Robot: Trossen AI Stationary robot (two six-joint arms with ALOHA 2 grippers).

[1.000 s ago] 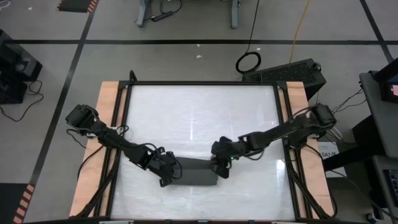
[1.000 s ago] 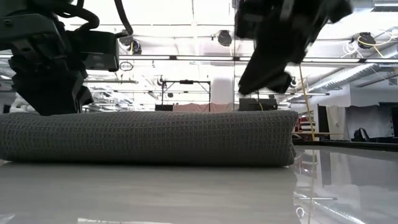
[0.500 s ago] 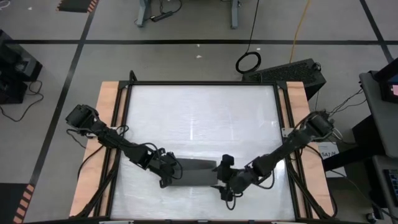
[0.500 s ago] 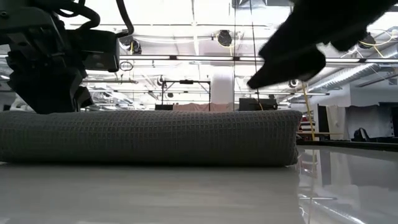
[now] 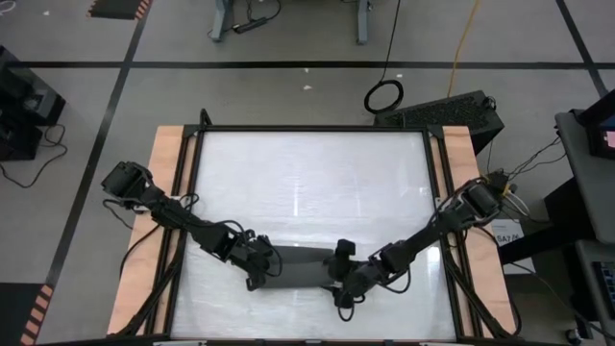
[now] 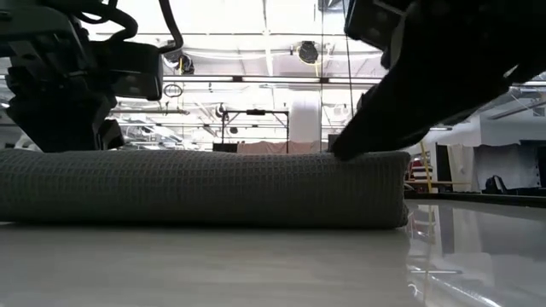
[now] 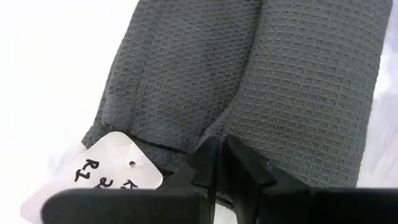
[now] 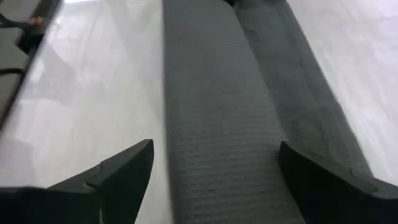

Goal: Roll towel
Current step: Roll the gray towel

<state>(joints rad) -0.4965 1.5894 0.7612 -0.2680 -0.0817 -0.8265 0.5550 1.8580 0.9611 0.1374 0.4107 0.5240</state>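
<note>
A dark grey towel (image 5: 300, 268), already rolled, lies on the tabletop (image 5: 307, 183). The left tool (image 5: 258, 272) pinches its tagged end; the right tool (image 5: 344, 288) spreads wide over the other end. Soft and limp, it is best grasped at both ends.

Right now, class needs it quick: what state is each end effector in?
Left end effector: shut on the towel.
Right end effector: open, straddling the towel.

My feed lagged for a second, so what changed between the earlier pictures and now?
The right pincer opened above the towel's right end, swung out toward the table's near edge, and now straddles that end with its jaws wide open. The left pincer stayed shut at the left end; the towel stayed rolled in place.
</note>
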